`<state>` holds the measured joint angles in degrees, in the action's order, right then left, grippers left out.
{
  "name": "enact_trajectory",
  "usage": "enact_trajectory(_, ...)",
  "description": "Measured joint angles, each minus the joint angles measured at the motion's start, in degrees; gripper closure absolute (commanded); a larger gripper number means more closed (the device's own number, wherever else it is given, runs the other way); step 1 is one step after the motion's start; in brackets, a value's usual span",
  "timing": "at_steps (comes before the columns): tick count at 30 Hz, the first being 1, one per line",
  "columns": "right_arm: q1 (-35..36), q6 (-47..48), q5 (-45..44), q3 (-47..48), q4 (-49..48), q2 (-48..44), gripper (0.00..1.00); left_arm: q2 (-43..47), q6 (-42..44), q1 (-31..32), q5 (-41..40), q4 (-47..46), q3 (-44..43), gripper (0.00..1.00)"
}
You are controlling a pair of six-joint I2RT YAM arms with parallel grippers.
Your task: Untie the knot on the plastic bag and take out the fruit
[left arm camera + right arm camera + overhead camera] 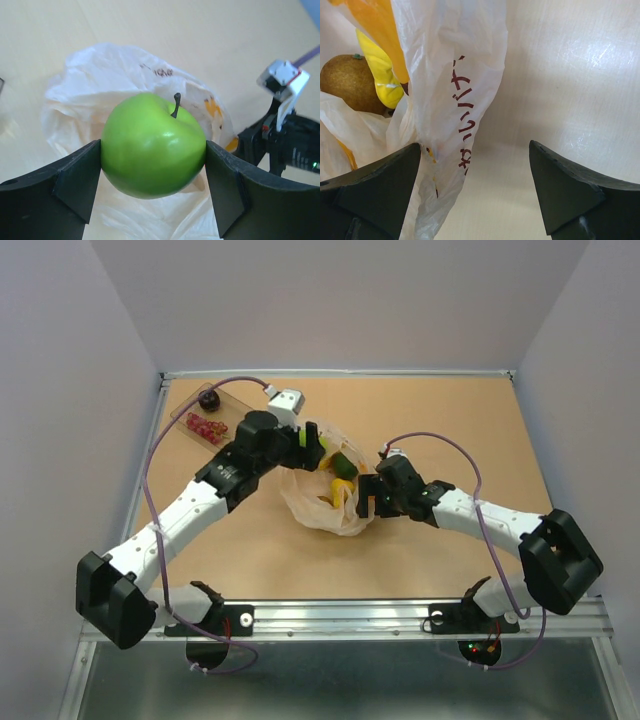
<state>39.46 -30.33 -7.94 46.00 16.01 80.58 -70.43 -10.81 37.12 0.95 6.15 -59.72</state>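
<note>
As the left gripper (154, 162) pinches the bright green round toy apple (150, 137) across its middle, the right gripper (475, 167) gapes wide. The fruit is likely light, rigid and slippery.

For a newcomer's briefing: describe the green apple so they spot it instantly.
Find the pale plastic bag on the table. Over it, the left claw pinches a green apple with a dark stem. The other fruit nearby sit inside the bag.
</note>
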Motion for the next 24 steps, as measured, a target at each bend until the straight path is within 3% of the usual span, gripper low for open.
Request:
enact_trajectory(4,0.0,0.1,0.0,0.0,0.0,0.1,0.07,1.5,-2.1,-8.8,4.2,0.7,-3.1,0.63)
enact_trajectory(9,0.0,0.8,1.0,0.1,0.0,0.1,0.07,-1.4,-5.3,-19.0,-1.8,-0.3,-7.4,0.62)
enact_trajectory(12,0.0,1.3,1.9,0.1,0.0,0.1,0.07,-7.8,-8.5,-24.0,-6.0,-2.5,-10.3,0.57)
enact_trajectory(17,0.0,2.5,3.7,0.5,0.0,0.1,0.07,-26.1,-13.5,-31.9,-9.6,-4.4,-18.1,0.49)
enact_trajectory(20,0.0,3.0,4.4,1.3,0.0,0.1,0.07,-36.0,-15.4,-34.6,-10.2,-5.0,-22.6,0.40)
enact_trajectory(24,0.0,3.5,5.4,2.0,-0.2,0.0,0.07,-44.3,-16.7,-36.3,-9.8,-4.9,-27.2,0.11)
